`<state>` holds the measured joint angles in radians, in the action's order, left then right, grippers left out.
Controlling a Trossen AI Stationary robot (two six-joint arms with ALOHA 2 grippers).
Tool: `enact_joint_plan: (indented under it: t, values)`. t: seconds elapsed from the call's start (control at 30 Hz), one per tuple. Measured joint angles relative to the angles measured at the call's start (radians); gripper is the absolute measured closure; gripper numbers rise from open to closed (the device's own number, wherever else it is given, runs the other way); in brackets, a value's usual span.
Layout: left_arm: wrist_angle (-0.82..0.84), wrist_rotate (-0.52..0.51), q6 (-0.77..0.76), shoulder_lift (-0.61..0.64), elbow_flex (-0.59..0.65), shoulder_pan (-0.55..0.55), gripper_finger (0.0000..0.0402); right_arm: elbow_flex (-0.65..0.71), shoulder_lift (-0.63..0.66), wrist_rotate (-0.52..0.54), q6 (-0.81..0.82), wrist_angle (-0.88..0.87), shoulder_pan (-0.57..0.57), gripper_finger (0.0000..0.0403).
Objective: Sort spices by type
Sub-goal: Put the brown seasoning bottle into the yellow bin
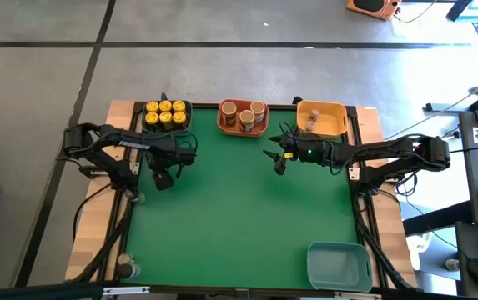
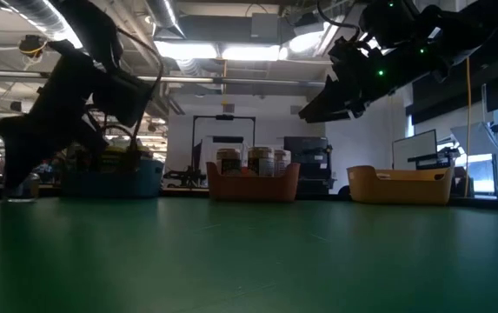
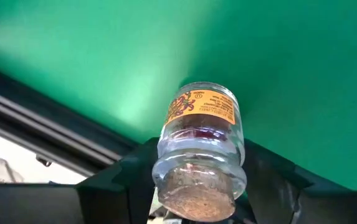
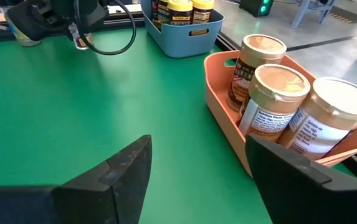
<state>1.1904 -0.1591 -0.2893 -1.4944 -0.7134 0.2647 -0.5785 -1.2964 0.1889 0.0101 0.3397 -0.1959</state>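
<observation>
The left claw (image 3: 197,199) is clamping a tiny cork-topped jar (image 3: 200,149) between its fingers (cork end nearest the wrist), hanging over the bench (image 1: 230,217) by its left edge. The right claw (image 4: 197,180) is waiting near the back edge with fingers apart and nothing between them, just beside the orange bin (image 4: 225,124) of tan-lidded jars (image 4: 278,106). Yellow-lidded jars (image 1: 165,112) are sitting in the blue bin (image 1: 165,127) at the back left corner; the yellow bin (image 1: 322,118) is back right. My worry: smooth, round glass could be slipping or swivelling in that hold and dropping short during the carry.
</observation>
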Motion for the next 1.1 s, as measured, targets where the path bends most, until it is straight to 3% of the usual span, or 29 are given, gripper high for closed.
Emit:
enact_joint_plan:
  t: [0.5, 1.1]
  values:
    - [-0.082, 0.001, 0.026, 0.000, -0.039, -0.013, 0.0203, 0.000, -0.004, 0.000, 0.009, -0.006, 0.000, 0.0145]
    - [-0.365, 0.019, 0.049, -0.039, -0.191, -0.133, 0.0202, -0.001, -0.005, -0.033, 0.010, -0.004, 0.000, 0.0146]
